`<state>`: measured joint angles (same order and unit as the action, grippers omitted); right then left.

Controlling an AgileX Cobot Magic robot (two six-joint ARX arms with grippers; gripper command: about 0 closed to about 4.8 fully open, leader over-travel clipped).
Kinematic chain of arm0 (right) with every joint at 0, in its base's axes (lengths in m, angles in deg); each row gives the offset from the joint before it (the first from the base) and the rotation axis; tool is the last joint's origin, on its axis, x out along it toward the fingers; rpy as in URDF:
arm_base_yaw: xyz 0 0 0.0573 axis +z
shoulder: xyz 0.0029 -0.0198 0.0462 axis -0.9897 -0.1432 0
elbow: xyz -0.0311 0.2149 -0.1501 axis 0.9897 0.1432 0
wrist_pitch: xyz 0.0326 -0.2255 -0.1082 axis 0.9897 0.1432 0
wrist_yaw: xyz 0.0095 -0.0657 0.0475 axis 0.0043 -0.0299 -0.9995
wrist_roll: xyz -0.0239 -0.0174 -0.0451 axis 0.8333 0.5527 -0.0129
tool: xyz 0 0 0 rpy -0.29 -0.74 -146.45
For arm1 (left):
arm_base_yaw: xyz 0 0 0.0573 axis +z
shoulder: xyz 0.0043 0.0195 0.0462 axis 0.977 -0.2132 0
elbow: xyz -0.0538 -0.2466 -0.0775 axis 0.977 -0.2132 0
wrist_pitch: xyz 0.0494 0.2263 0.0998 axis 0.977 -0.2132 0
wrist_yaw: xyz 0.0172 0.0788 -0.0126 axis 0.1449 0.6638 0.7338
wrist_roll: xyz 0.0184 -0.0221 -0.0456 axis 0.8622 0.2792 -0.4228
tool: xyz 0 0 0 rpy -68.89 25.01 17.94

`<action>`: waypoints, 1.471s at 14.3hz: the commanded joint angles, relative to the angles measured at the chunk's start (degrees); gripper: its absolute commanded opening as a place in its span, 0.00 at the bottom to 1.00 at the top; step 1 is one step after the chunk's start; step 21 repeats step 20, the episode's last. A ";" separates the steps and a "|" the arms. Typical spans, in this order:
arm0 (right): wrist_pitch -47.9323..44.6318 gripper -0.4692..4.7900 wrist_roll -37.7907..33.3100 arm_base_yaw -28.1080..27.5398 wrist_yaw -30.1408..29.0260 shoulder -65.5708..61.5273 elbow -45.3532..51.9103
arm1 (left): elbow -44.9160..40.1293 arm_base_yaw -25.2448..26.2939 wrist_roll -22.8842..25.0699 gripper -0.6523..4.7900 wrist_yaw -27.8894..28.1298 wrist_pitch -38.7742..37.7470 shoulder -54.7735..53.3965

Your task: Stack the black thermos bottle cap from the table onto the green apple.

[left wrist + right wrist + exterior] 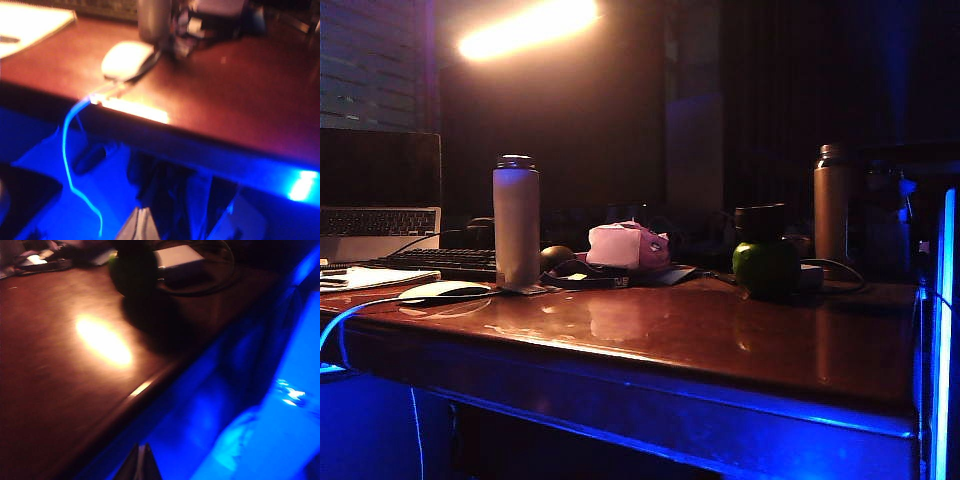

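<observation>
The green apple rests on the table at the right, and the black thermos bottle cap sits on top of it. In the right wrist view the apple is a dark round shape beyond the table edge. My right gripper hangs shut and empty above and in front of that edge, well short of the apple. My left gripper is also shut with nothing in it, above table height in front of the table. Neither gripper shows in the exterior view.
A tall pale grey bottle stands at the left with a white mouse, keyboard and laptop. A pink-white lump sits mid-table. A bronze bottle stands behind the apple, and a white box with cables beside it.
</observation>
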<state>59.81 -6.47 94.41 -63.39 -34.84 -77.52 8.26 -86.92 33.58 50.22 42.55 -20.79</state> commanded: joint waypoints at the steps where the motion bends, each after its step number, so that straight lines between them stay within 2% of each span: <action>1: -0.92 0.08 0.15 -5.01 0.11 0.07 0.52 | -0.39 1.95 0.44 0.12 0.00 -0.57 3.76; 2: -1.20 0.08 0.15 -9.11 0.11 0.07 0.63 | -0.42 5.40 0.44 0.12 0.02 -0.46 3.69; 4: -1.73 0.08 0.15 -12.31 0.11 0.07 0.76 | -0.42 8.81 0.44 0.12 0.02 -0.46 3.69; 6: -9.73 0.08 0.17 -15.56 0.09 0.07 3.41 | -0.42 11.72 0.44 0.12 0.04 -0.46 3.69; 21: -9.73 0.08 0.15 -16.50 0.11 0.07 3.34 | -0.42 11.63 0.44 0.12 0.02 -0.48 3.69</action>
